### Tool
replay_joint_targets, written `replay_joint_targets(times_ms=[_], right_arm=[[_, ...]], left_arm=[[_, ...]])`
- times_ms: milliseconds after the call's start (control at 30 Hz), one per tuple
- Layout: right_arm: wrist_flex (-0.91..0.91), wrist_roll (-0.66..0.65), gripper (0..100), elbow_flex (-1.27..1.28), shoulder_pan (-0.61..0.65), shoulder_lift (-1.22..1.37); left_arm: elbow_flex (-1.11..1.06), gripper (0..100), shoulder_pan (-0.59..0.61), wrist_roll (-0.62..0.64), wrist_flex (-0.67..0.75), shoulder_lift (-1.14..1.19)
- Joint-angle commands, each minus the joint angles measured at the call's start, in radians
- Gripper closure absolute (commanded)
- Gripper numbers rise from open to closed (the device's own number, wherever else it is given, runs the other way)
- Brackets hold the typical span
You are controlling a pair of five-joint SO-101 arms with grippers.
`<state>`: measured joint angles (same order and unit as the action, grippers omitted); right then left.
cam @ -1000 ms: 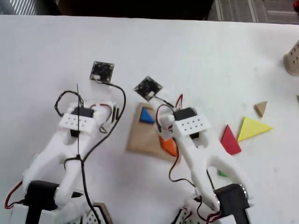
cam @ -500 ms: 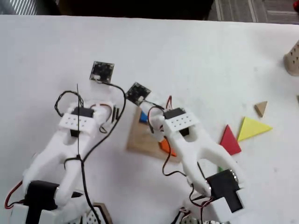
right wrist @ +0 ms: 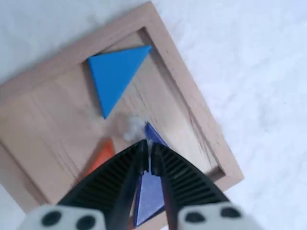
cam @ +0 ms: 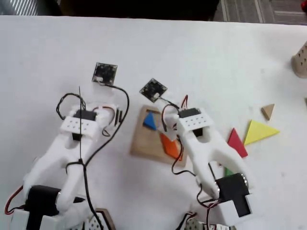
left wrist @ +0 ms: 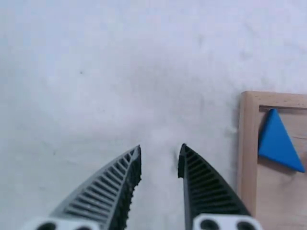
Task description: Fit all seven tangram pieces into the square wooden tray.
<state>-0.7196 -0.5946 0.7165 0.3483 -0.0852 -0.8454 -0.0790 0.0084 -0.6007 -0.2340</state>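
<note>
The right gripper (right wrist: 146,149) is hanging empty above a violet-blue piece (right wrist: 147,191) with closed jaws. The piece is lying in the wooden tray (right wrist: 192,103), under the closed fingers. The orange piece (right wrist: 101,154) is lying just beside the fingertips, and the blue triangle (right wrist: 115,72) is lying near, ahead of them. The right arm is leaning forward over the tray with its wrist pitched down. The left gripper (left wrist: 159,154) is hanging partly open and empty over the table (left wrist: 96,72). The tray rim is near it on the right arm's side, so this gripper is likely parked clear of the work.

no readable text, no labels, numbers or signs on anything
</note>
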Motion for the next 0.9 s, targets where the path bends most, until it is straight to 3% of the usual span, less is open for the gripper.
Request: replay_joint_targets(times_ms=[0,267,600,867], right_arm=[[-0.028,0.026,97.9,-0.029,-0.015,-0.097],[-0.134,0.072,97.9,-0.028,-0.018,-0.245],[-0.291,0.074,97.9,-0.028,-0.150,-0.503],[-0.338,0.074,97.9,0.038,-0.162,-0.607]], left_arm=[[0.061,85,0.007,0.003,0.020,-0.001],[0.061,85,0.007,0.003,0.020,0.001],[0.061,85,0.007,0.003,0.020,0.001],[0.061,85,0.007,0.003,0.020,0.001]])
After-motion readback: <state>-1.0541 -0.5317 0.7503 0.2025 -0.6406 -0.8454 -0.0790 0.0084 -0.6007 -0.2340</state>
